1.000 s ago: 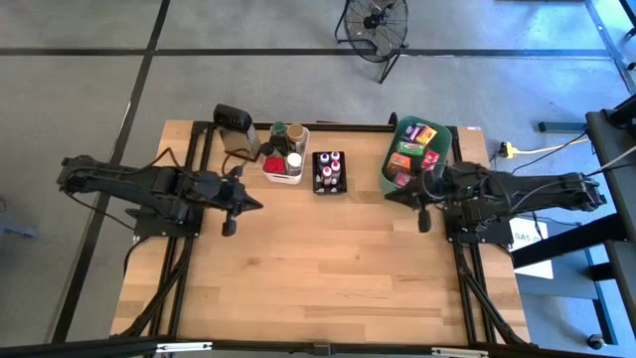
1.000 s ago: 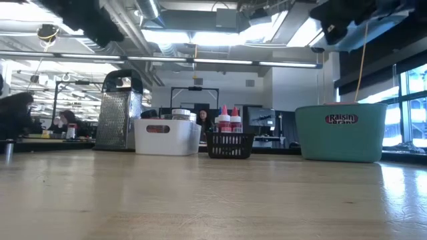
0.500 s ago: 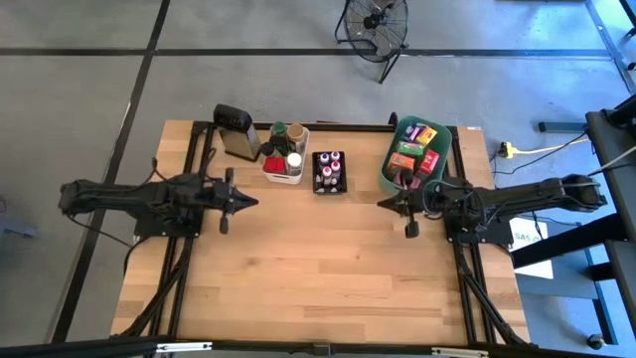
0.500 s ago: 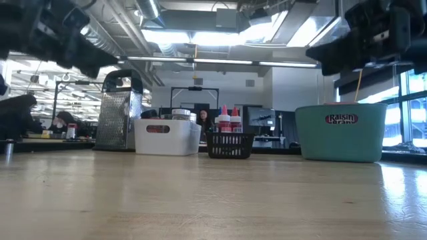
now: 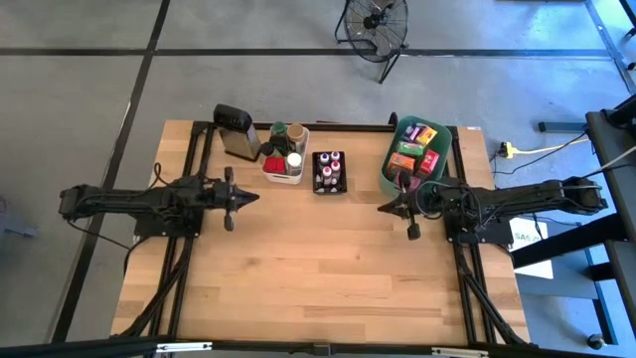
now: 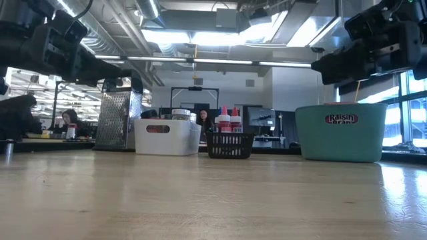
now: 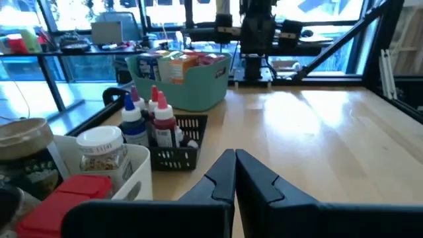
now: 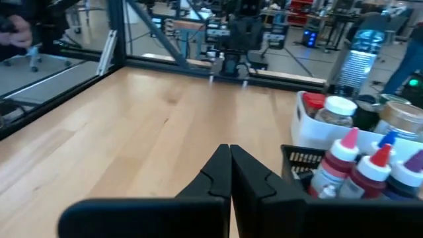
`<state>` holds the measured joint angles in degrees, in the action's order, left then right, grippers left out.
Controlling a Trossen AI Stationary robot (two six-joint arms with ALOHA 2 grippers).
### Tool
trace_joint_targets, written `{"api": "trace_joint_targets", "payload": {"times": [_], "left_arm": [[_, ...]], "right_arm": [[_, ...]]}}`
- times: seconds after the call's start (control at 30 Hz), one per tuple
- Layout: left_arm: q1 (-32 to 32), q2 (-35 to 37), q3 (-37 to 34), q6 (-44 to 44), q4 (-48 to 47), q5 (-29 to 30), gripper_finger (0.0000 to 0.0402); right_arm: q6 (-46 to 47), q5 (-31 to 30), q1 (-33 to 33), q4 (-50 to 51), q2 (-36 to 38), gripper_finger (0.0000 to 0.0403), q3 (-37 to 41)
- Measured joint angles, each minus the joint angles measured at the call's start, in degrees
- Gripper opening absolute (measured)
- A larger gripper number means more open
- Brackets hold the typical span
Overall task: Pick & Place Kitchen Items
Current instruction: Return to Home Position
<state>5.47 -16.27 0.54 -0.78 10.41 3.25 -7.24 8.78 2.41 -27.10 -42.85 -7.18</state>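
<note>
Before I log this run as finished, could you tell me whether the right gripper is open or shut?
Shut and empty: the right wrist view shows the right gripper with its jaws pressed together and nothing between them.

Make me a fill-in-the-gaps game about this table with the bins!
The left tool and right tool are both ___, holding nothing.
Beside the white bin stands the grey ___.
The squeeze bottles stand in the ___ basket.
The teal bin of packets sits nearest the ___ tool.
Missing words: shut, grater, black, right.
</note>
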Motion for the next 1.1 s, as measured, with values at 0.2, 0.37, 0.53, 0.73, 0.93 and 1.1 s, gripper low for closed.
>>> {"api": "trace_joint_targets", "payload": {"times": [0.2,0.37,0.53,0.73,0.93,1.1], "left_arm": [[0.0,0.0,0.0,2.4,-1.0,2.9,0.0002],[0.0,0.0,0.0,5.2,-4.1,5.7,0.0002],[0.0,0.0,0.0,7.3,-5.0,6.4,0.0002],[-0.1,0.0,0.0,6.9,-6.1,8.6,0.0002],[0.4,0.4,0.2,6.4,-8.1,11.8,0.0002],[1.3,0.7,0.2,5.2,-8.2,11.7,0.0002]], "right_arm": [[-0.9,0.8,-2.3,1.5,0.0,0.0000,0.0],[-3.8,0.3,-5.6,-3.0,0.4,0.0000,3.5],[-3.7,-1.7,-5.6,-6.1,2.6,0.0000,6.7],[-4.0,-1.6,-5.2,-6.1,6.5,0.0000,6.6],[-5.7,3.2,-5.5,3.9,18.9,0.0000,6.7],[-6.7,3.2,-5.5,16.2,33.0,0.0000,6.6]]}}
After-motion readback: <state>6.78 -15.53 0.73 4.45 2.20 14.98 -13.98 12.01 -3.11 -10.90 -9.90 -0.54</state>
